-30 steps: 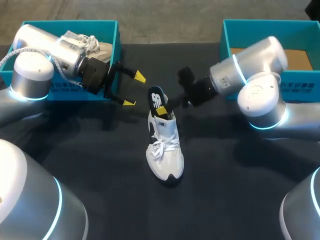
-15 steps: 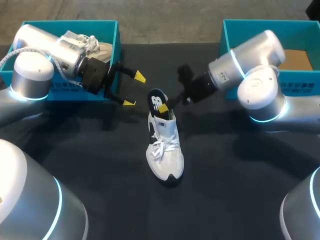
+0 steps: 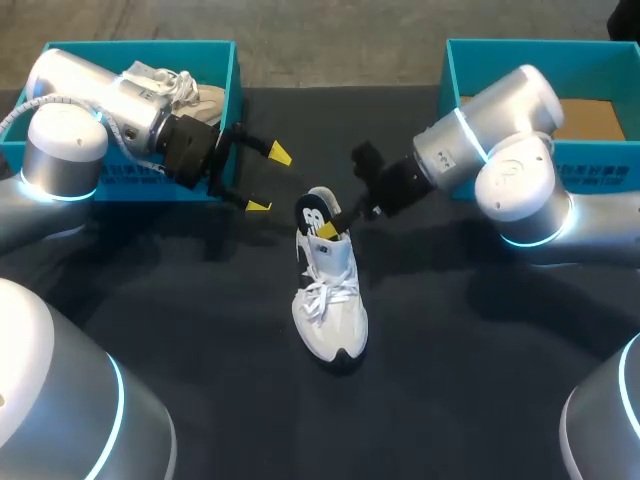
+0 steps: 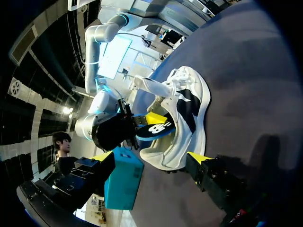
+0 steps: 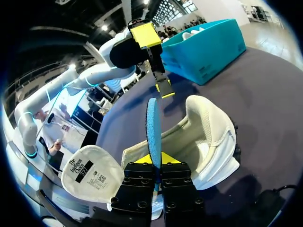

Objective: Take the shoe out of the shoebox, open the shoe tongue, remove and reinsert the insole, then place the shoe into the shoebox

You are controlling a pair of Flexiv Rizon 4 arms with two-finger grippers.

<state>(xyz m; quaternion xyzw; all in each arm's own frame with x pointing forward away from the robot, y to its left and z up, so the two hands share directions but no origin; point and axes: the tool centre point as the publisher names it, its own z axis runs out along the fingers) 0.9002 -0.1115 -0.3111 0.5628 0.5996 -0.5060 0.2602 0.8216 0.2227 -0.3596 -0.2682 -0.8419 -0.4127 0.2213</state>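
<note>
Head view, from the left: left shoebox (image 3: pixel 228 75) at the far corner of the table, second sneaker (image 3: pixel 185 88) lying inside. Just beside its front wall, left gripper (image 3: pixel 268 181) hanging with fingers spread and nothing between them, aimed at the heel of the white sneaker (image 3: pixel 330 300); likely parked close by to steady that heel if needed. Sneaker itself upright on its sole in the middle, toe toward the robot, laces loosened, well apart from both boxes. From the right wrist, tongue (image 5: pixel 90 172) standing up and leaning forward, throat wide open, presumably to give the insole a free path. Dark insole (image 3: pixel 312 208) standing on edge, lower end inside the heel opening, upper end above the collar, pinched on both faces by the right gripper (image 3: pixel 326 228), yellow tips low in the shoe mouth. Held edge-up, probably so as to slide along the heel wall without catching. Going out or back in: impossible to say. Farther right, right shoebox (image 3: pixel 455 70), brown cardboard floor showing, no shoe in it. Under everything, black matte cloth over the table (image 3: pixel 450 360), with working space all round the sneaker.
</note>
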